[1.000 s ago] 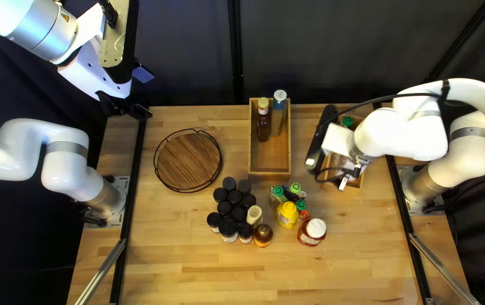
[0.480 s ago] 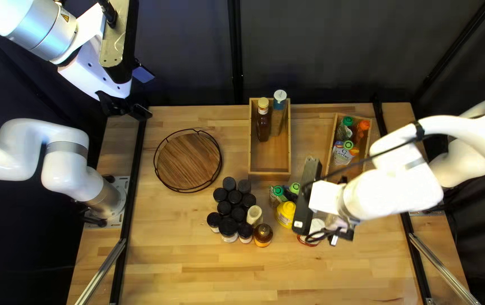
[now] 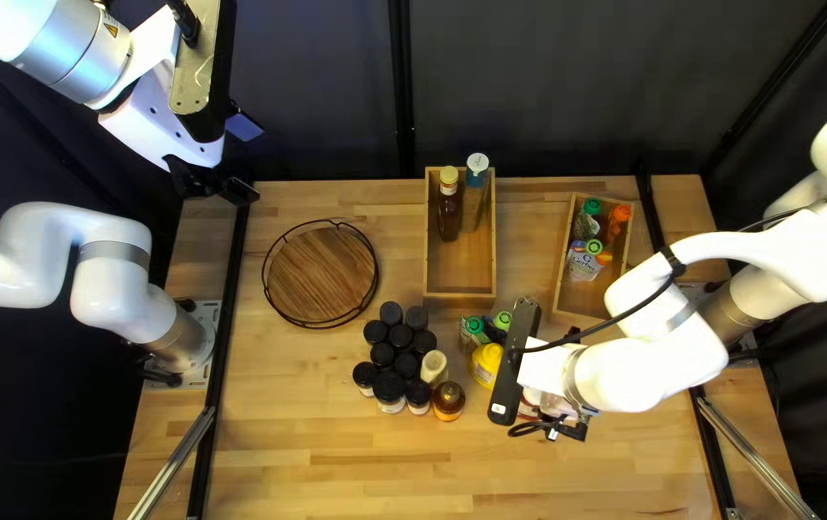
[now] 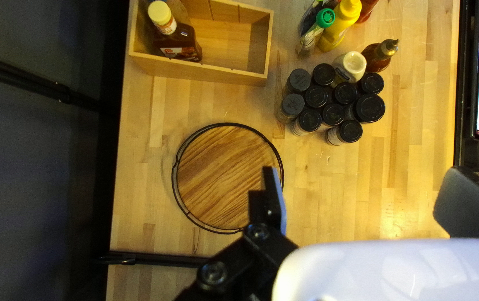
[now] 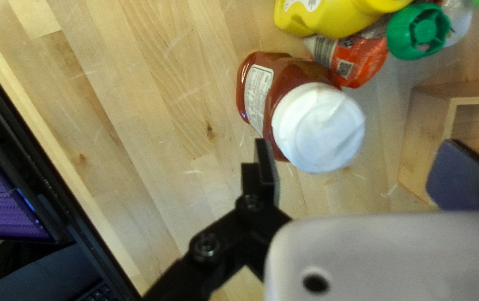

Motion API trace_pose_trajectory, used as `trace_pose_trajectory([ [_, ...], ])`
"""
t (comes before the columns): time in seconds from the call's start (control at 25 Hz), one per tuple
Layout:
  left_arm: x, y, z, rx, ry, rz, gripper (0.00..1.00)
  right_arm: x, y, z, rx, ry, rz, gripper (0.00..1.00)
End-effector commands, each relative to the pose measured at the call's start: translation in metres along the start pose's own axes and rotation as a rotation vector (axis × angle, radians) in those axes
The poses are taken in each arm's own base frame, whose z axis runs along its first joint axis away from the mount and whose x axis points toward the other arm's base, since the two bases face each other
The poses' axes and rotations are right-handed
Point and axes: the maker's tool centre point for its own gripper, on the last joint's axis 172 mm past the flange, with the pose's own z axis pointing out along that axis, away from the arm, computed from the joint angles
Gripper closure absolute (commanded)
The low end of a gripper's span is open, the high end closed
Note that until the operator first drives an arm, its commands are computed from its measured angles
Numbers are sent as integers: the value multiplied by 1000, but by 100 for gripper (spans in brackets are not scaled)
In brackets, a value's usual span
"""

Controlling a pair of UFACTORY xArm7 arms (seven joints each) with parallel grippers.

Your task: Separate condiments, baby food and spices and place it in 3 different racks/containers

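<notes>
The red sauce bottle stands upright, cap up, long axis vertical, its label toward the table's near edge, right of the table's middle. The right gripper's fingers are spread wide over it, gripping nothing; I cannot tell whether one touches it. The wrist points down, the arm reaching in, bent, from the right edge. Just beyond the bottle is a red pouch. Over the far left corner, the raised left gripper is wide open, empty.
</notes>
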Motion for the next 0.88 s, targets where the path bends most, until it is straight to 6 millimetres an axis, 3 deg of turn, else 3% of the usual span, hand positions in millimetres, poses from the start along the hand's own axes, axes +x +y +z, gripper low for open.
trace_pose_trajectory([
  [0.04, 0, 0, 0, 0, 0, 0, 0, 1, -3, 9, 6, -8, -2, 0],
  [0.2, 0, 0, 0, 0, 0, 0, 0, 1, -4, 19, 6, -15, 4, 0],
  [0.28, 0, 0, 0, 0, 0, 0, 0, 1, -4, 21, 4, -16, 6, 16],
  [0.32, 0, 0, 0, 0, 0, 0, 0, 1, -4, 22, 3, -17, 8, 91],
  [0.36, 0, 0, 0, 0, 0, 0, 0, 1, -3, 22, 1, -17, 8, 98],
  [0.48, 0, 0, 0, 0, 0, 0, 0, 0, -2, 18, -1, -15, 6, 100],
  [0.68, 0, 0, 0, 0, 0, 0, 0, -2, 6, -11, -8, -10, -8, 100],
  [0.88, 0, 0, 0, 0, 0, 0, 0, 6, 27, -69, -29, 0, -27, 100],
])
